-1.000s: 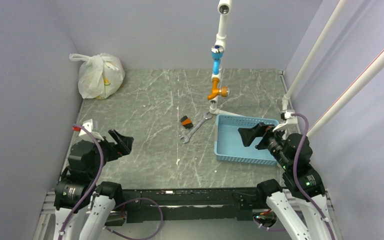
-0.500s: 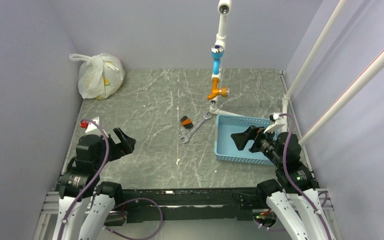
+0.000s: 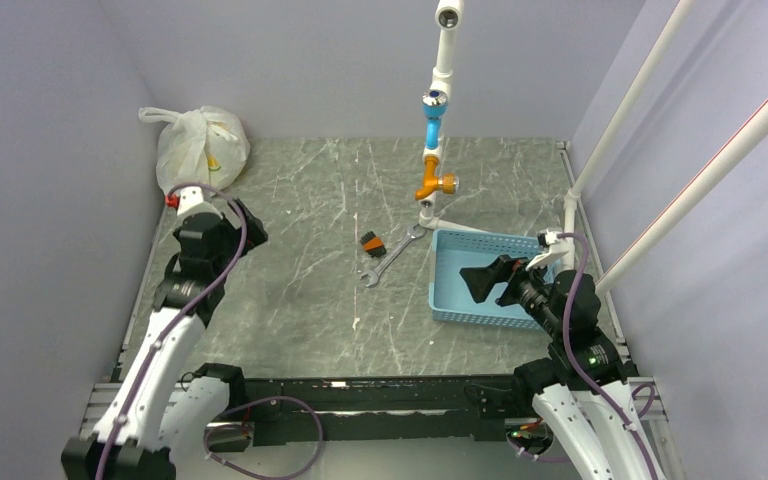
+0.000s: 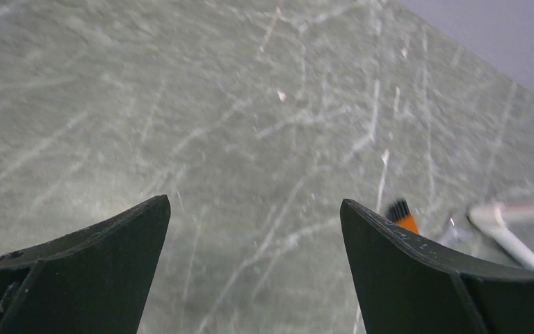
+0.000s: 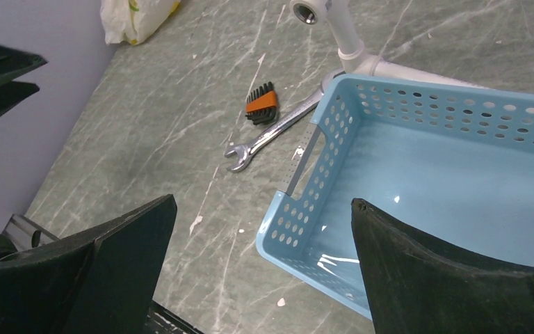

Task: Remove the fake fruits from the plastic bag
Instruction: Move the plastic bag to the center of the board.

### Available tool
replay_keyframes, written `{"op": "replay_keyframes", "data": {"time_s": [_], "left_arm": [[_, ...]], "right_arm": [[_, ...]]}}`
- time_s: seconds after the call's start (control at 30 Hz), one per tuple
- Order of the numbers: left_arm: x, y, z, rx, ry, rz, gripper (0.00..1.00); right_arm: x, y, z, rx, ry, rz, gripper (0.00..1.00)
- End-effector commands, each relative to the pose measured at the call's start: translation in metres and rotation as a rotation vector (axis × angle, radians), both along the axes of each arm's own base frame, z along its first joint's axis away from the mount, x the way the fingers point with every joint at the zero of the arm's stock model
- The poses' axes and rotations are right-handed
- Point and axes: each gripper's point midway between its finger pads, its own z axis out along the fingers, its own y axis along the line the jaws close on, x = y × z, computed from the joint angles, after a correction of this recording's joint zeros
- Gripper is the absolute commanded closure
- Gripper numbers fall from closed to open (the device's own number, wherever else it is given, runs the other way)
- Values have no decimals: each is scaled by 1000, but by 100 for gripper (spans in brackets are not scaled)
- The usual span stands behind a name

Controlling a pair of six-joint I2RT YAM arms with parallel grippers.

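Two claws gaping empty | left gripper hovering short of plastic bag, right gripper over blue basket | advising: pinching loop handle, spilling hidden fake fruits out.

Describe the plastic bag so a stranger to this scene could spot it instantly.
Start at the grey marbled table and look to its far left corner, against the walls. There sits the plastic bag, a crinkly white bundle with yellow showing through. It is the only soft, bulging thing; the blue basket and wrench lie well to its right.
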Motion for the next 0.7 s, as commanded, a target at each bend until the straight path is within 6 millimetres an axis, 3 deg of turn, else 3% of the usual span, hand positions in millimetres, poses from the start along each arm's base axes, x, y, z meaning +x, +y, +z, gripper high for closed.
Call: {"op": "replay_keyframes", "data": {"time_s": [0.0,0.23,0.33,0.37,0.57,0.67], "left_arm": [[55,36,51,47,-210,162,1],[119,105,27,-26,-257,271,1],[146,138,-6,-29,-146,338,1],[158,146,-5,-29,-139,328,1],[211,174,-29,-21,-133,179,1],[226,191,-40,-51,-120,187,1]], "right_arm": [[5,-2,16,19,-55,-19,0],[3,3,20,18,-58,13,0],[1,3,21,14,-68,17,0],[2,2,21,17,-67,9,0],[-1,-1,29,12,-84,1,0],[-2,-2,30,5,-79,1,0]]}}
